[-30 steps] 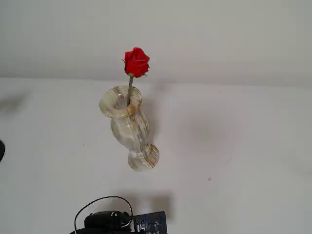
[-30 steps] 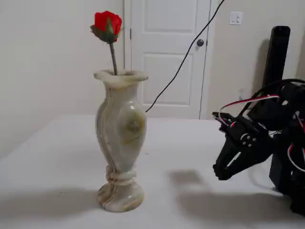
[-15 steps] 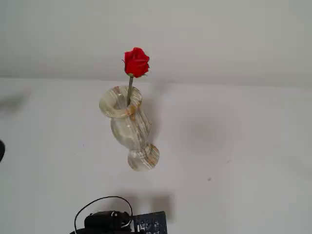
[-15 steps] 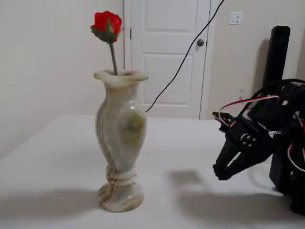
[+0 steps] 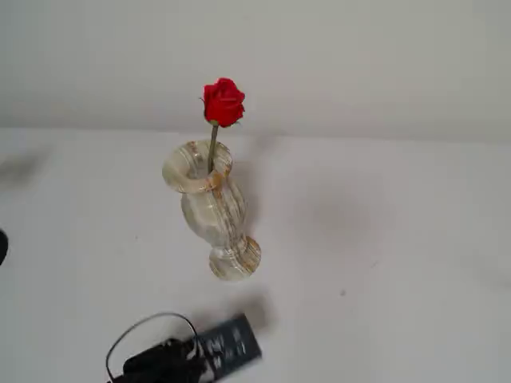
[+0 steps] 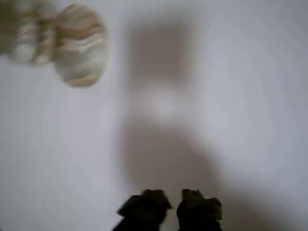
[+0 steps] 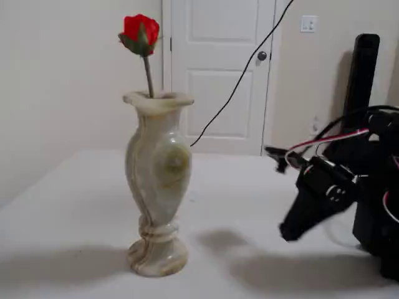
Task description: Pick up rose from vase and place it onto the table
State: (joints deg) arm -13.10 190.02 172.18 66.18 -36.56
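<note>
The vase [image 5: 211, 209] is cream marbled stone and stands upright on the white table [image 5: 375, 239]. The red rose [image 5: 223, 101] stands in the vase's mouth on its thin stem. In another fixed view the vase [image 7: 157, 180] is at the left with the rose [image 7: 140, 30] above it. My gripper [image 7: 290, 233] hangs to the right of it, tilted down, apart from the vase. In the wrist view only the vase's foot [image 6: 79, 45] shows, top left. My gripper [image 6: 174, 204] is at the bottom edge, fingertips nearly together and empty. It also shows blurred at the bottom of a fixed view [image 5: 243, 339].
A black cable [image 5: 148, 327] loops beside the arm at the bottom of a fixed view. The arm's dark base and wires [image 7: 374, 162] fill the right side of another fixed view. A white door [image 7: 218, 68] and a wall stand behind the table.
</note>
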